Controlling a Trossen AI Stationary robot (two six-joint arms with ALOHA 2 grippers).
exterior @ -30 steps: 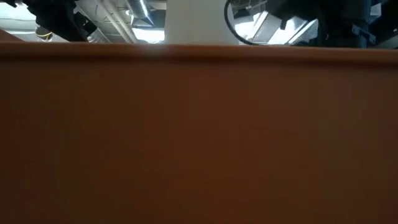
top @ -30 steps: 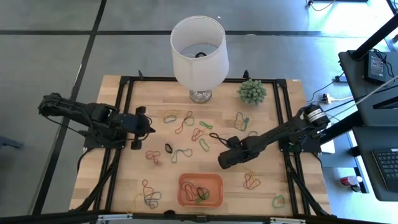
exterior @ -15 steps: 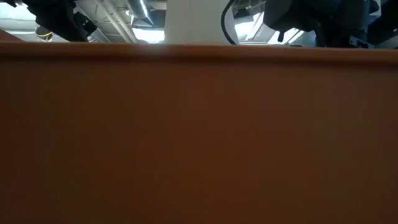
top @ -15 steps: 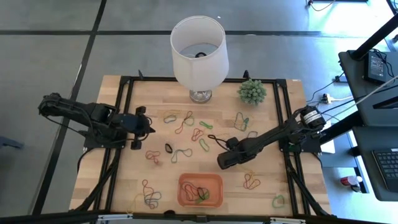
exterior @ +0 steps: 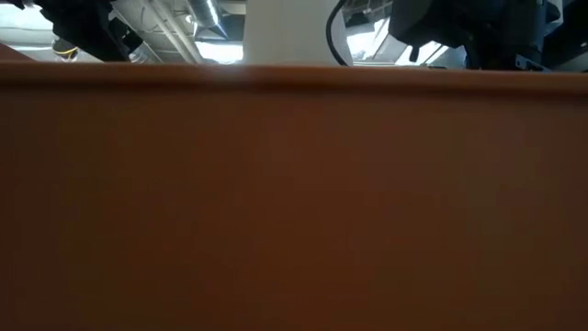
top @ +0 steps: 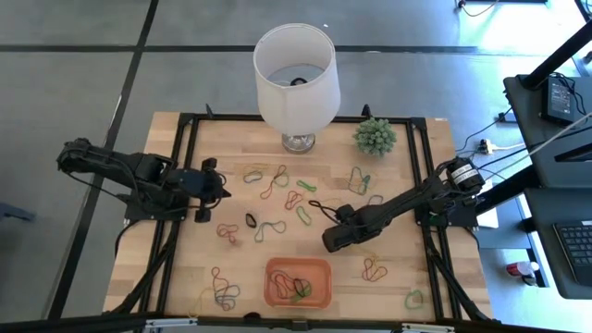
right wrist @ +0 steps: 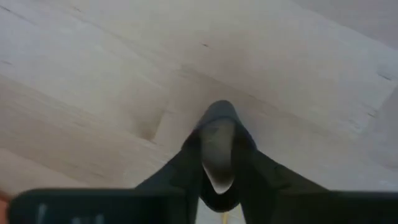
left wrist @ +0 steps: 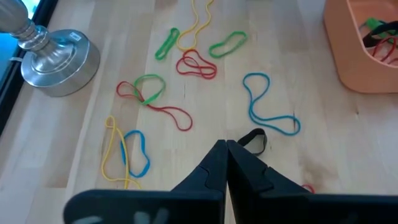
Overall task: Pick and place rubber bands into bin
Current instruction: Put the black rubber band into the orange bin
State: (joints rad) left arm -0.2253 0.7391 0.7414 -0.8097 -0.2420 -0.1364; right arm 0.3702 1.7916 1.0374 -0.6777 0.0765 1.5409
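While scattered: many rubber bands [top: 271, 229], one bin [top: 320, 270]

Orange bin [top: 298, 281], multicoloured rubber bands [top: 270, 185]

Orange bin [exterior: 294, 202] wall across nearly everything

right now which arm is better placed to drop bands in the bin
Right: the right gripper sits low, close beside the orange bin. The left gripper waits farther away at the table's left.
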